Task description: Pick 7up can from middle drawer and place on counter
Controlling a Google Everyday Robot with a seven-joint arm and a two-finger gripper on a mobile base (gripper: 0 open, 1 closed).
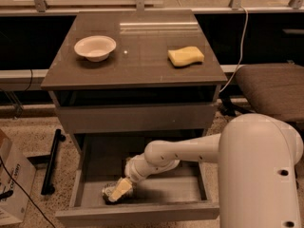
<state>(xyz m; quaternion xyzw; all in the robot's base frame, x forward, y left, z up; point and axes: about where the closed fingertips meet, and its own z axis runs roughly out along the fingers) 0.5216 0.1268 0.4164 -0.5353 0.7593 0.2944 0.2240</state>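
The middle drawer (176, 190) is pulled open below the counter (142, 63). The 7up can (108, 193), silvery and small, lies on its side at the drawer's front left. My gripper (118, 191) reaches down into the drawer from the right and sits right on the can, covering most of it. Only the can's two ends show. The white arm (180, 151) stretches across the drawer, and its large shoulder fills the lower right of the camera view.
On the counter stand a white bowl (95, 47) at the left and a yellow sponge (185, 56) at the right. A padded chair (270, 91) is to the right of the cabinet. A cardboard box (12, 184) and a black bar (51, 163) are on the floor to the left.
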